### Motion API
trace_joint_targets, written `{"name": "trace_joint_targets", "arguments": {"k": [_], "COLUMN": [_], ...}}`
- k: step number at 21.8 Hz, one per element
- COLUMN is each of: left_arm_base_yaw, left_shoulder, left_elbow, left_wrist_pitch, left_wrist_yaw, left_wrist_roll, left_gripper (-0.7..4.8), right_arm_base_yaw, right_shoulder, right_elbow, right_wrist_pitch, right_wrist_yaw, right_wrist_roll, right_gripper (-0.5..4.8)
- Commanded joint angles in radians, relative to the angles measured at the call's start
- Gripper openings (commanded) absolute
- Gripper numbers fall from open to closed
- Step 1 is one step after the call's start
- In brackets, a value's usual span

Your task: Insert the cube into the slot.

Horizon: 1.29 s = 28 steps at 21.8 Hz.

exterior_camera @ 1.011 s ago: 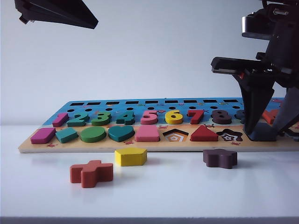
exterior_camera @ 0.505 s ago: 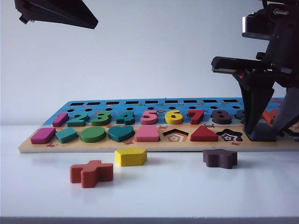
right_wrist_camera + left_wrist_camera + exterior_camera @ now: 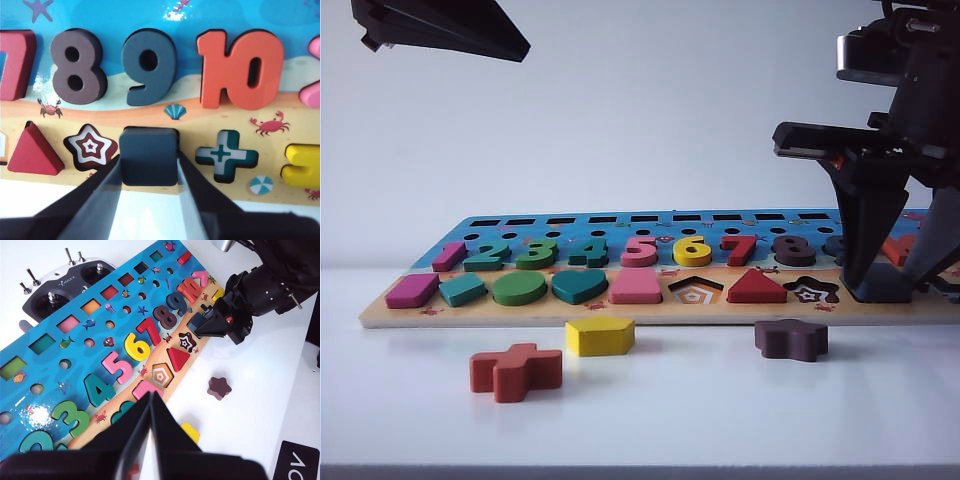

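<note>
My right gripper (image 3: pixel 149 164) is shut on the cube (image 3: pixel 149 150), a dark navy block with rounded corners, one finger on each of its sides. The cube sits low on the wooden puzzle board (image 3: pixel 200 131), between the star recess (image 3: pixel 91 146) and the cross recess (image 3: pixel 226 155). It covers most of the slot, so only the slot's dark far edge shows. In the exterior view the right gripper (image 3: pixel 895 285) points down at the board's right end with the cube (image 3: pixel 883 287) at its tips. My left gripper (image 3: pixel 150 396) is shut and empty, high over the board's left part.
On the white table in front of the board (image 3: pixel 620 312) lie a maroon star piece (image 3: pixel 791 338), a yellow pentagon piece (image 3: pixel 599 336) and a red-brown cross piece (image 3: pixel 516 370). A radio controller (image 3: pixel 65 290) lies behind the board.
</note>
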State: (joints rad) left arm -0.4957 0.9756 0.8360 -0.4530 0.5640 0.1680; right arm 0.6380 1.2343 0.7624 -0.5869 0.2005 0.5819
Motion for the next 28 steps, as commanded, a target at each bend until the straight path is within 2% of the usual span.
{"name": "trace_joint_targets", "arguments": {"k": [1, 6, 13, 18, 28], "left_arm_base_yaw": [0.0, 0.0, 0.0, 0.0, 0.0], "left_shoulder": [0.002, 0.002, 0.002, 0.002, 0.002], "left_elbow": [0.003, 0.003, 0.003, 0.003, 0.003], "left_wrist_pitch": [0.014, 0.014, 0.014, 0.014, 0.014], "left_wrist_yaw": [0.004, 0.004, 0.004, 0.004, 0.004], "left_wrist_roll": [0.003, 0.003, 0.003, 0.003, 0.003], "left_gripper": [0.1, 0.1, 0.1, 0.1, 0.1], "right_arm_base_yaw": [-0.002, -0.002, -0.002, -0.002, -0.002], "right_shoulder": [0.003, 0.002, -0.006, -0.017, -0.043], "right_elbow": [0.003, 0.003, 0.003, 0.003, 0.003], "right_wrist_pitch": [0.01, 0.007, 0.003, 0.003, 0.004], "right_wrist_yaw": [0.006, 0.009, 0.013, 0.032, 0.032], "right_wrist_roll": [-0.011, -0.011, -0.011, -0.011, -0.011], "right_gripper": [0.73, 1.55, 2.15, 2.34, 2.39]}}
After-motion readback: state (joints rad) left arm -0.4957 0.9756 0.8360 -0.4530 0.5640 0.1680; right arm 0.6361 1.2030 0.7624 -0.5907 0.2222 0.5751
